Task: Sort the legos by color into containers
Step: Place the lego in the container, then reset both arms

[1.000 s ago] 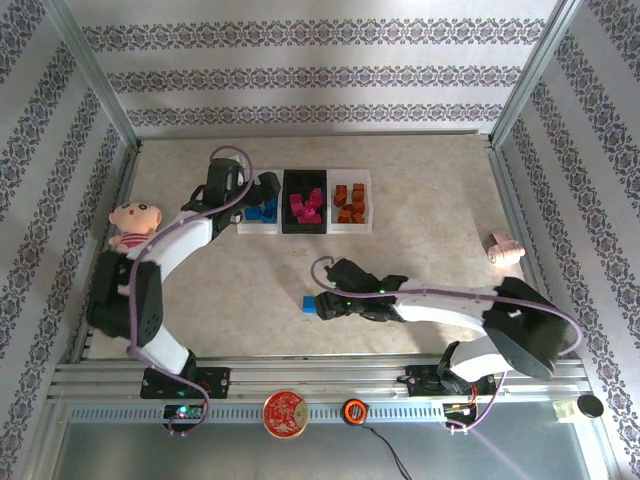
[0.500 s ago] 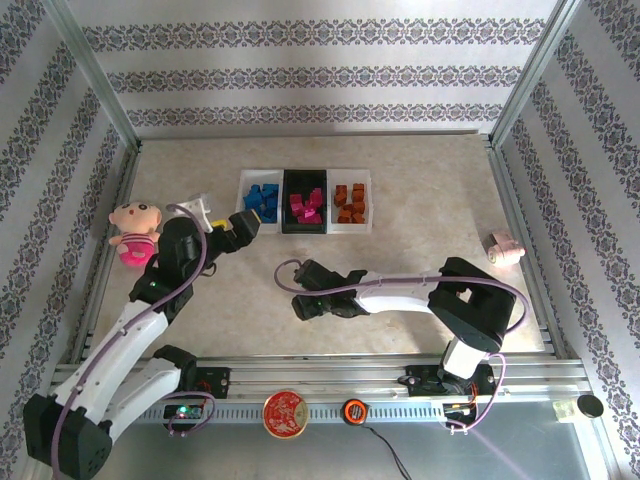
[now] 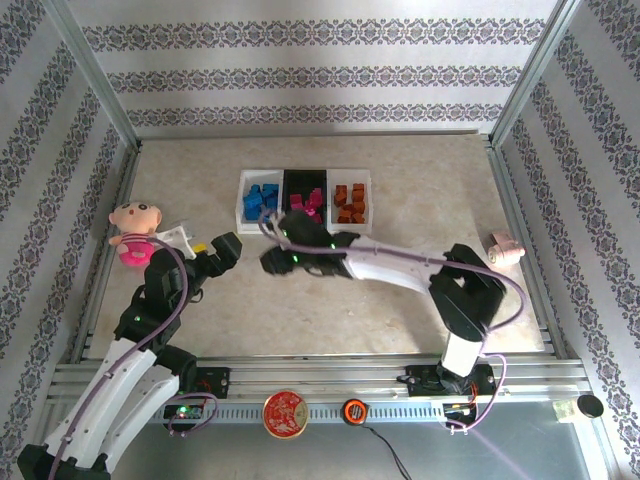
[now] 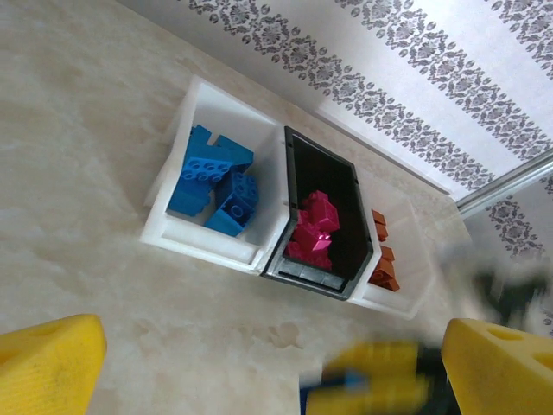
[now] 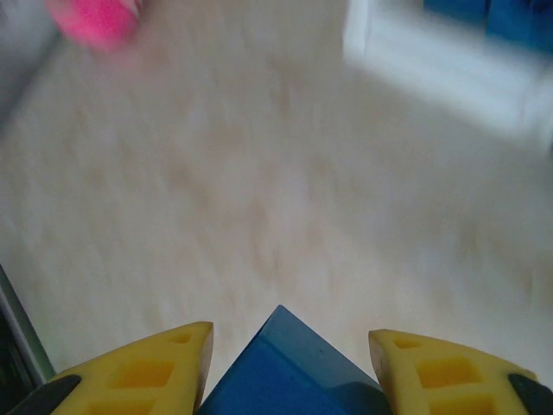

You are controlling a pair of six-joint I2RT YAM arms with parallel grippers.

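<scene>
where the right arm (image 3: 400, 272) reaches from the near right of the table (image 3: 440, 170) across to left of the middle, the right jaws are closed on a single blue lego (image 5: 285, 376). in the right wrist view the brick fills the gap between the two yellow fingers (image 5: 138, 373), one corner pointing away from the camera, with blurred table beyond. from above, these jaws lie just on the near side of the containers (image 3: 282, 230).

the containers stand in a row in the far half of the table, left of the middle, long sides touching. blue legos (image 3: 262, 200) lie in the white bin toward the left edge (image 3: 258, 228), magenta legos (image 3: 306, 205) in the black bin (image 3: 305, 229), and orange legos (image 3: 350, 203) in the white bin toward the right edge (image 3: 350, 228).

the left jaws are spread fully and hold nothing. their yellow fingers (image 4: 47, 363) frame the bottom corners of the left wrist view, which looks over bare table to the near walls of the three bins. from above, the left jaws sit near the right jaws, on their left-edge side, with a narrow strip of table between.

a pink doll (image 3: 133, 228) lies against the left rail (image 3: 100, 250); a pink-white roll (image 3: 505, 247) lies by the right rail (image 3: 517, 235).

open table: a band along the far edge behind the bins, the stretch from the orange legos' bin to the right edge, and the near middle between the two arm bases.
</scene>
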